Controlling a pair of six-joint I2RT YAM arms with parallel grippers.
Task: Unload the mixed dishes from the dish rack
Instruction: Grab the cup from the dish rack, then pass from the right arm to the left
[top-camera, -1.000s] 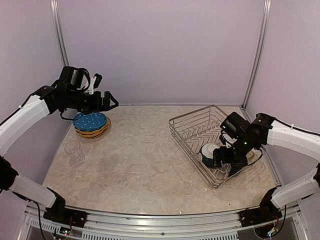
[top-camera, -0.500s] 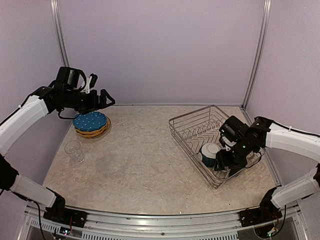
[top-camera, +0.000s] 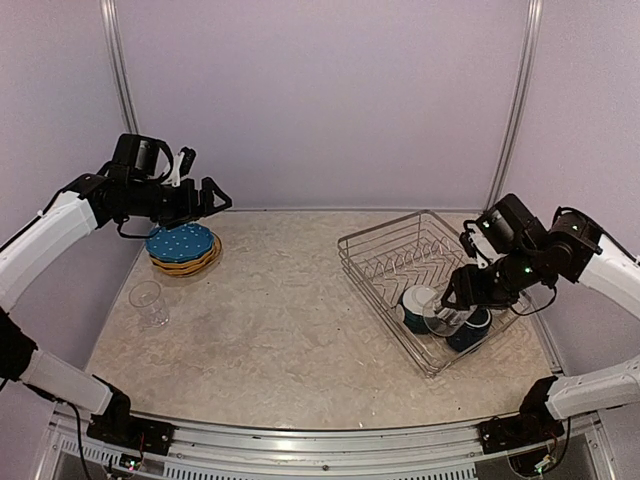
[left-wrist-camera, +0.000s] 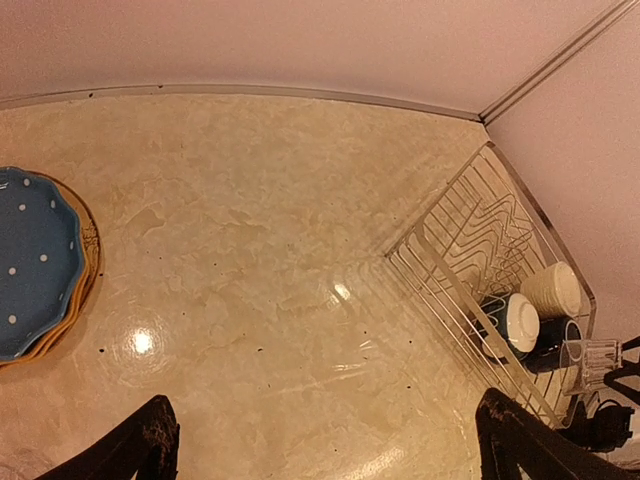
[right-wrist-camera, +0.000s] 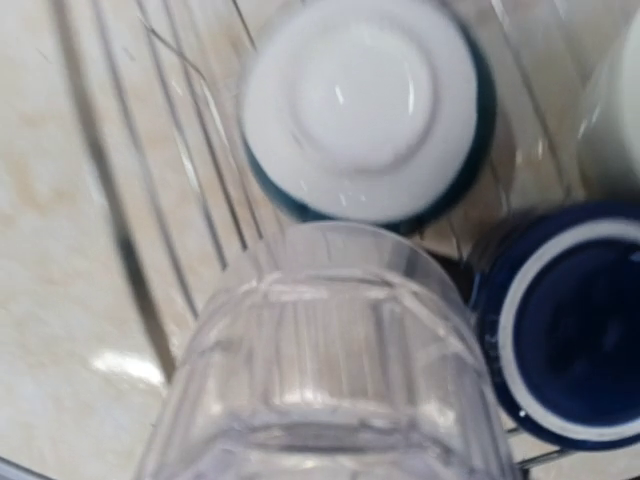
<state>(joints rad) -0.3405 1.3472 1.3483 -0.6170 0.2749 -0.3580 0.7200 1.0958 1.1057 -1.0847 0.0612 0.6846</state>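
The dish rack (top-camera: 385, 250) stands at the right of the table. My right gripper (top-camera: 458, 298) is shut on a clear glass (top-camera: 440, 322), held just above the rack's near end; the glass (right-wrist-camera: 330, 370) fills the right wrist view and hides the fingers. Below it sit an upturned teal bowl (right-wrist-camera: 365, 110), a navy mug (right-wrist-camera: 570, 340) and a cream mug (right-wrist-camera: 615, 110). My left gripper (top-camera: 205, 195) hangs open and empty above the blue white-dotted plate (top-camera: 181, 242), which lies on orange plates (top-camera: 190, 264).
A second clear glass (top-camera: 148, 302) stands on the table at the near left. The enclosure's walls close in the back and both sides. The rack's far end holds only bare V-shaped tines (left-wrist-camera: 490, 225).
My right arm has risen and swung back with the glass, lifting it off the rack floor. The left arm has pulled back slightly and stays open.
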